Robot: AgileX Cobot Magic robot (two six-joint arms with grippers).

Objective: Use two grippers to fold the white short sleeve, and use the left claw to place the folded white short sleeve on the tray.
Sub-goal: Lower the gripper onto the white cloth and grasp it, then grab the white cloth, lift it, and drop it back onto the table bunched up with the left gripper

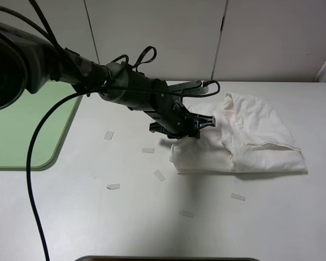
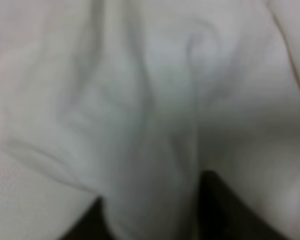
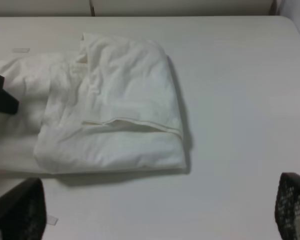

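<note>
White short sleeve (image 1: pixel 244 144) lies as a rumpled, roughly rectangular folded bundle on the pale surface (image 1: pixel 152 228), right of the middle in the high view. Small tape strips (image 1: pixel 113 186) are scattered on the bare stretch nearest the camera. The right claw (image 3: pixel 155 212) hangs clear of the cloth, its fingers wide apart with nothing between them. The bundle's near edge is a thick, rounded fold of several layers, and a stitched hem runs across the top layer just behind it. Soft cotton like this is light and will not break, but it is limp, so I judge that a lift from one point will let it sag and the loose layers may slide open. At the bundle's left edge the left claw (image 1: pixel 198 124) sits on the cloth. Its blurred wrist view shows a raised ridge of fabric filling the gap between the two dark fingers (image 2: pixel 225 212), so it looks clamped on a pinch of the white short sleeve. A hold that takes in all the layers at that left edge seems safest, since a pinch of the top layer alone would likely peel the fold apart. Farther back, the far corner stands up in a loose peak. The tray (image 1: pixel 22 136) lies well apart at the left, so the carry looks long for floppy cloth.
</note>
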